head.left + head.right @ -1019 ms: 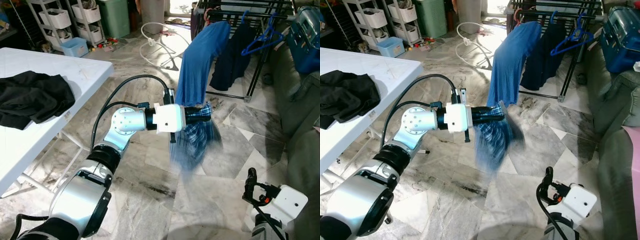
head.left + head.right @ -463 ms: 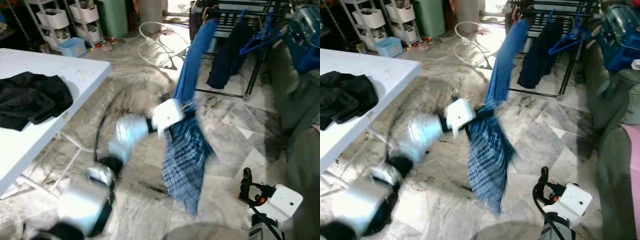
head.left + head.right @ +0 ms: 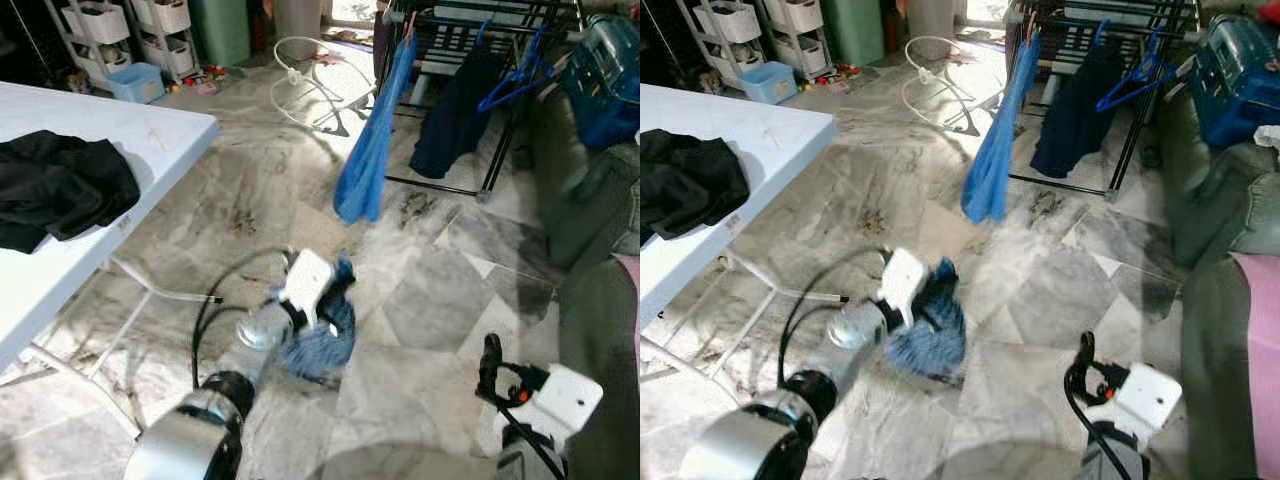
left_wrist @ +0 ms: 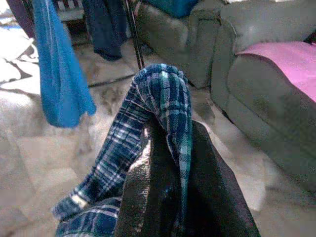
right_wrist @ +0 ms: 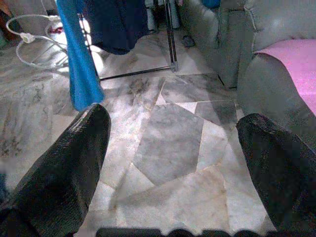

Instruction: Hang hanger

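Left tool [image 4: 165, 163] is low over the marble floor [image 3: 430, 300], fingers closed on a bunched blue plaid garment [image 3: 320, 335]. In the left wrist view the plaid cloth drapes over the top of the black fingers [image 4: 158, 197] and hangs down one side. No hanger can be made out inside the bundle; can't tell if one is in there.

Right tool [image 5: 173, 163] hangs low near the floor at the right side, fingers [image 5: 64, 168] spread wide, nothing between them. It looks across the floor toward the drying rack.

Drying rack [image 3: 500, 60] stands at the far side of the floor, well apart from the left tool. On it:
- a bright blue cloth [image 3: 375, 140] hanging long from the rack's left end, lower edge near the floor
- a dark navy garment [image 3: 450, 110] beside it, toward the middle
- a blue hanger [image 3: 515, 85] hooked on the rail, to the right of the navy garment, bare

White bench [image 3: 110, 130] is at the left, with a black garment [image 3: 55, 185] heaped near its right edge. Bench corner points toward the floor area where the left arm is working.

A grey sofa [image 3: 600, 230] runs along the right, with a pink cover [image 4: 276, 54] on its seat. A white hose [image 3: 310, 85] lies coiled on the floor to the left of the rack. White storage drawers [image 3: 160, 20] and a light blue bin [image 3: 132, 82] sit at the far left.
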You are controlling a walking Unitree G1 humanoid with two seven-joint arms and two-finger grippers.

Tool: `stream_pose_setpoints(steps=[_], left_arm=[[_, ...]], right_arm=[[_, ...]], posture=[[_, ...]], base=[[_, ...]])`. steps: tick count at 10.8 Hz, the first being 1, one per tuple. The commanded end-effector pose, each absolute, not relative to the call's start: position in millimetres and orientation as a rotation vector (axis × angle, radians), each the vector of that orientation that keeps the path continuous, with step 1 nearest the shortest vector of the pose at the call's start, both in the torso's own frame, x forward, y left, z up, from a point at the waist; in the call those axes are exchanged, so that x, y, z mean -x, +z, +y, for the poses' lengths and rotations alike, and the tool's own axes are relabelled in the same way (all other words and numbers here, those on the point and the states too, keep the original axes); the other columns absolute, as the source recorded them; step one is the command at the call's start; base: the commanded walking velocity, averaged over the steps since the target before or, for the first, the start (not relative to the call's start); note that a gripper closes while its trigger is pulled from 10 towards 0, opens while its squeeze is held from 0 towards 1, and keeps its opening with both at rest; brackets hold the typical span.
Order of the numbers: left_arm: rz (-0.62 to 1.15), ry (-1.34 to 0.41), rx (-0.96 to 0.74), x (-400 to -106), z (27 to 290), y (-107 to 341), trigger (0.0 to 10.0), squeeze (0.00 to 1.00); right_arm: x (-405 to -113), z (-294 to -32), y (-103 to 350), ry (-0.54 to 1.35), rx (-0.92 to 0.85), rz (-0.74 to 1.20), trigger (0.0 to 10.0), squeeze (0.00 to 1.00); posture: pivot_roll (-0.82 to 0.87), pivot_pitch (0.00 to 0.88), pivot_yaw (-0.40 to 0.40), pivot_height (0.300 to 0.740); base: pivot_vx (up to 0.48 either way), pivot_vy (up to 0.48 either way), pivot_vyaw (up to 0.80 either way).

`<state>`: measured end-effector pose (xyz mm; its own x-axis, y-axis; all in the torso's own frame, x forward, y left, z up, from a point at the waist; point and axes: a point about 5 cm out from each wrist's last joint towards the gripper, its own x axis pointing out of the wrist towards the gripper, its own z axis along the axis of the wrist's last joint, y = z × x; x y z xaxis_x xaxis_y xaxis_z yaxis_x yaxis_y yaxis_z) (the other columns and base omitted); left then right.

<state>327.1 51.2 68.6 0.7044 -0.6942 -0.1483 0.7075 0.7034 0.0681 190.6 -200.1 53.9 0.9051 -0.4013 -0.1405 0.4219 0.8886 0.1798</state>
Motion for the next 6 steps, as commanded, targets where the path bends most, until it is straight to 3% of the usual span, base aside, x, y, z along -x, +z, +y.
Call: stream_pose_setpoints(steps=[1,3,4,6], left_arm=[[0.129,-0.785,-0.119,-327,50,68,10.0,0.00],[0.158,-0.756,-0.057,-326,42,67,10.0,0.00],[0.160,-0.777,-0.046,-324,37,66,10.0,0.00],[0.140,-0.807,-0.021,-323,30,71,10.0,0.00]], right_arm=[[-191,-201,57,-0.440,-0.209,0.096,10.0,0.00],[-187,-199,54,-0.458,-0.217,0.099,10.0,0.00],[-186,-198,53,-0.461,-0.219,0.102,10.0,0.00],[-182,-201,52,-0.477,-0.217,0.108,10.0,0.00]], posture=[[-0.09,0.030,-0.027,0.740],[-0.10,0.025,-0.013,0.740],[-0.11,0.024,-0.007,0.740],[-0.12,0.023,0.000,0.740]], base=[[0.000,0.000,0.00],[0.000,0.000,0.00],[0.315,0.000,-0.64],[0.386,0.000,0.00]])
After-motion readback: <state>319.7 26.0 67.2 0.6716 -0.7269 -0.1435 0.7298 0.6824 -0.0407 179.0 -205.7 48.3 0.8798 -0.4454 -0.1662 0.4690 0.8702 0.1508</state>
